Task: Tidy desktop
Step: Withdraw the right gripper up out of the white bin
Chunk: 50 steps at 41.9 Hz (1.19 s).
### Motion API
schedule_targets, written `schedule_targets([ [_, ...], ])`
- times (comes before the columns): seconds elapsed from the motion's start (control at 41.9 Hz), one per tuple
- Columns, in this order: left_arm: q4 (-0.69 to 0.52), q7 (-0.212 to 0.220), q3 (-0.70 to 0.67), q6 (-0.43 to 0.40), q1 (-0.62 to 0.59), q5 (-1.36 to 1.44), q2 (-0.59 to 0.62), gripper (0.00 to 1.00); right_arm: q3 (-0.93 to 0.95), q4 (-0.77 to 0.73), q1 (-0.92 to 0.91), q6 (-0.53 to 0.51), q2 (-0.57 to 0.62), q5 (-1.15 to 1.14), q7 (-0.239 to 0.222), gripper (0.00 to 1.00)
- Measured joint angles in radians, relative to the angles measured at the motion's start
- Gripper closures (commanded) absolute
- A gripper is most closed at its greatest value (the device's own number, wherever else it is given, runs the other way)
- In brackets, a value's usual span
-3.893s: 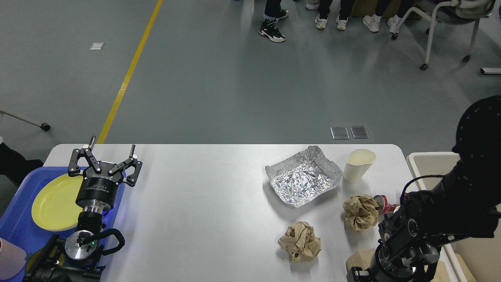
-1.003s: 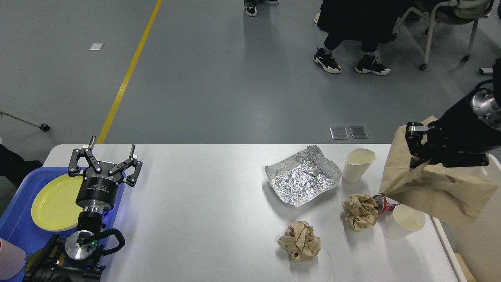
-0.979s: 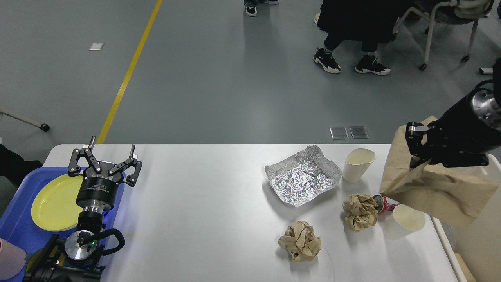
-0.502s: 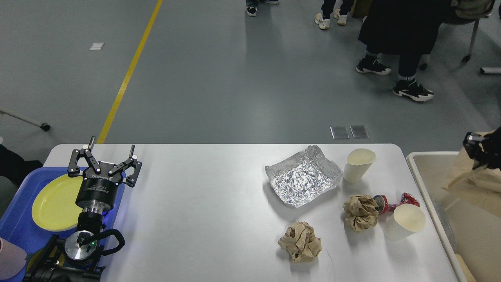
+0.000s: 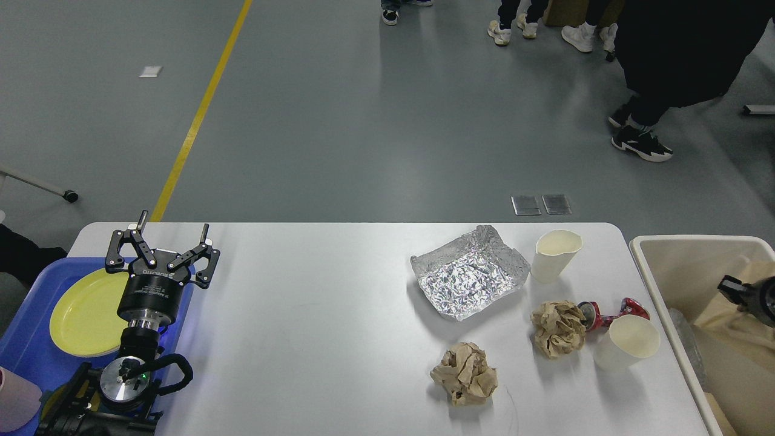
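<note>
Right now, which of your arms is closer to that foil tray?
My right. Its gripper sits over the beige bin, right of the foil tray; the left gripper hangs further away, near the blue tray.

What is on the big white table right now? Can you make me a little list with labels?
table: white desktop
shiny thing: foil tray, open side up
cups: one paper cup upright, another cup tipped over
paper balls: two, brown
red thing: crushed can between ball and tipped cup
left side: yellow plate on blue tray
right side: beige bin holding brown paper bag
left gripper: open, holding nothing
</note>
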State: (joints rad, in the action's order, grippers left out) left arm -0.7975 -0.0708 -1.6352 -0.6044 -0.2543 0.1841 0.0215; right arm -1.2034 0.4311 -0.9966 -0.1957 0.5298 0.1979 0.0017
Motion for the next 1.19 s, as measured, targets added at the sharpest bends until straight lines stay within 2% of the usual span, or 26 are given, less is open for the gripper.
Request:
schedule_targets([
  [0.191,0.000,0.000,0.000,0.000,0.000,0.000,0.000,0.04,0.115,-0.169,0.217,0.133,-0.050,-0.003,-0.021,1.00],
  [0.406,0.000,0.000,0.000,0.000,0.000,0.000,0.000,0.04,0.163,-0.294,0.359,0.191,-0.114,-0.002,-0.026,1.00],
  [0.979,0.000,0.000,0.000,0.000,0.000,0.000,0.000,0.04,0.201,-0.303,0.412,0.203,-0.141,-0.001,-0.026,1.00],
  [1.003,0.000,0.000,0.000,0.000,0.000,0.000,0.000,0.04,0.201,-0.303,0.414,0.203,-0.144,-0.001,-0.026,0.92],
  [1.027,0.000,0.000,0.000,0.000,0.000,0.000,0.000,0.04,0.201,-0.303,0.416,0.204,-0.146,-0.001,-0.026,0.78],
  [1.099,0.000,0.000,0.000,0.000,0.000,0.000,0.000,0.04,0.201,-0.303,0.420,0.207,-0.153,-0.001,-0.026,0.22],
  [1.123,0.000,0.000,0.000,0.000,0.000,0.000,0.000,0.04,0.201,-0.303,0.420,0.209,-0.154,-0.001,-0.026,0.06],
  [1.146,0.000,0.000,0.000,0.000,0.000,0.000,0.000,0.04,0.201,-0.303,0.420,0.214,-0.154,-0.001,-0.026,0.00],
  [1.194,0.000,0.000,0.000,0.000,0.000,0.000,0.000,0.04,0.203,-0.303,0.420,0.234,-0.155,-0.001,-0.026,0.00],
])
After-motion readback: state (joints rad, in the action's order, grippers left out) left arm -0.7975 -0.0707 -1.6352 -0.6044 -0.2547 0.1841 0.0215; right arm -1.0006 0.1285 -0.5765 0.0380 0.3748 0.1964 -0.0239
